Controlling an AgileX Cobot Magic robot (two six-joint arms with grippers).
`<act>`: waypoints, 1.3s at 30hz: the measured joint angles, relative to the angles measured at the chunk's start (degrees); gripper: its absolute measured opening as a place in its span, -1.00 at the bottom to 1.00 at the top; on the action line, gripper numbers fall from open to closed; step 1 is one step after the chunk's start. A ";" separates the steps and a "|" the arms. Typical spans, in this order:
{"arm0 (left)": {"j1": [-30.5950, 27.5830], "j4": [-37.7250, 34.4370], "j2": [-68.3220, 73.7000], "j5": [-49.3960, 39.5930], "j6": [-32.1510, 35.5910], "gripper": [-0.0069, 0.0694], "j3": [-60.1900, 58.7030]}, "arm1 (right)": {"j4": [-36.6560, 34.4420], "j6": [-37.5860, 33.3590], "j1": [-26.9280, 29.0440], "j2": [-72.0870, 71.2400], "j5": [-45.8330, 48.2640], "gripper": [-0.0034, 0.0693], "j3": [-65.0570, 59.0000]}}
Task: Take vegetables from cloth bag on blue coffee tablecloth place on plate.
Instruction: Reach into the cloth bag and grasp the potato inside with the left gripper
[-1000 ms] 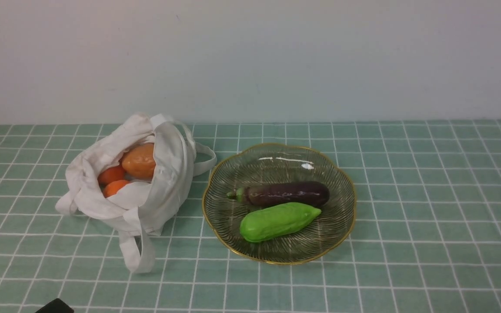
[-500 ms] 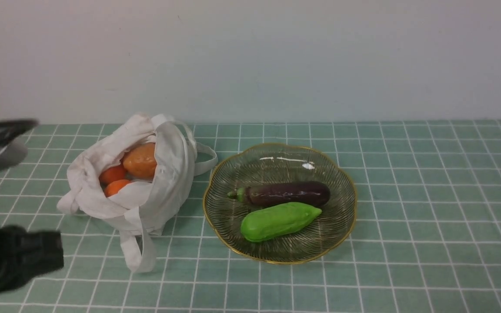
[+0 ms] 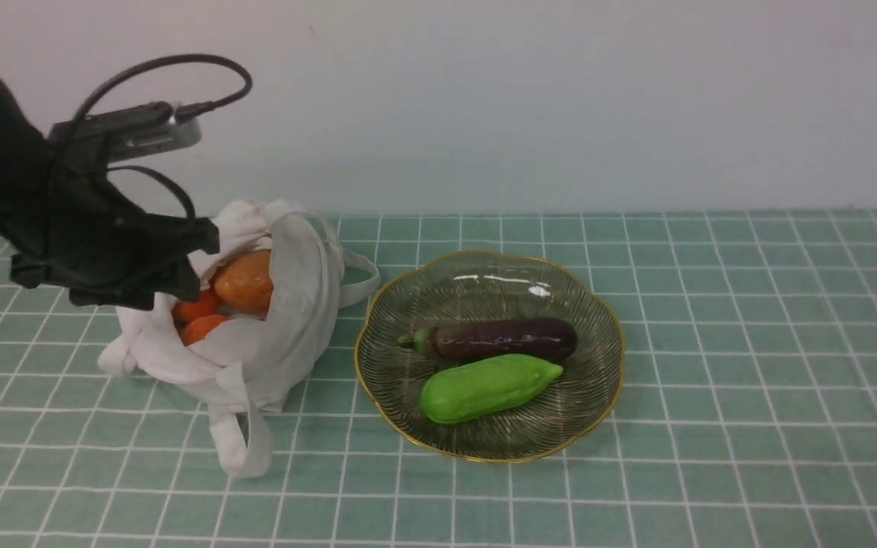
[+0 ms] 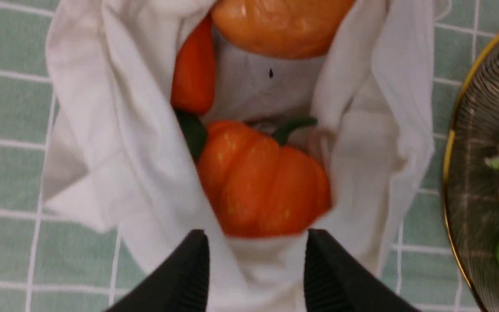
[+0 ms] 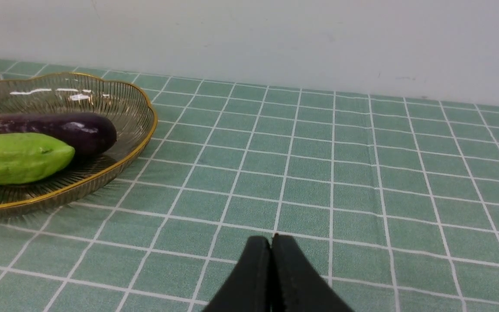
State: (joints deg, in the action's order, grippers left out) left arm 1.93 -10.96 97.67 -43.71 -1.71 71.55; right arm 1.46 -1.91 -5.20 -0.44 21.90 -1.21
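Purple eggplant and bright green gourd lie on the ribbed gold-rimmed glass plate mid-desk; the glossy tan-orange potato toy and bright orange toys sit in the soft white fabric tote near the left edge. My left gripper hovers above its mouth, jaws spread and empty (right gripper's are pressed together), so I'd judge about half is left.

The left arm is looking like a lumpy black shape, wearing a flat grey box on top. A thin black cable is looping out of it. The left pincer is showing tiny ribs on its fingers. The right pincer is looking smooth, black and pointed.
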 joint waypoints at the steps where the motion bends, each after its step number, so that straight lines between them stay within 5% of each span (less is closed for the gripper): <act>1: 0.00 0.00 2.37 0.47 0.58 0.14 1.36 | 0.00 0.00 0.00 0.00 0.00 -0.95 0.00; 8: 1.53 1.98 12.37 0.77 3.06 0.35 4.50 | 0.00 0.00 0.00 0.00 0.00 -0.95 0.00; 19: 3.23 7.07 12.74 0.03 3.07 0.34 5.14 | 0.00 0.00 0.00 0.00 0.00 -0.95 0.00; 31: 3.36 8.72 11.87 -2.80 3.07 -0.69 5.37 | 0.00 0.00 0.00 0.00 0.00 -0.95 0.00; 39: 3.41 8.54 7.42 -5.41 3.07 -0.84 6.12 | 0.00 0.00 0.00 0.00 0.00 -0.95 0.00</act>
State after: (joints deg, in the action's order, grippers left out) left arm 5.34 -2.42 105.09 -49.11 1.36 77.66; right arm 1.46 -1.91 -5.20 -0.44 21.90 -1.21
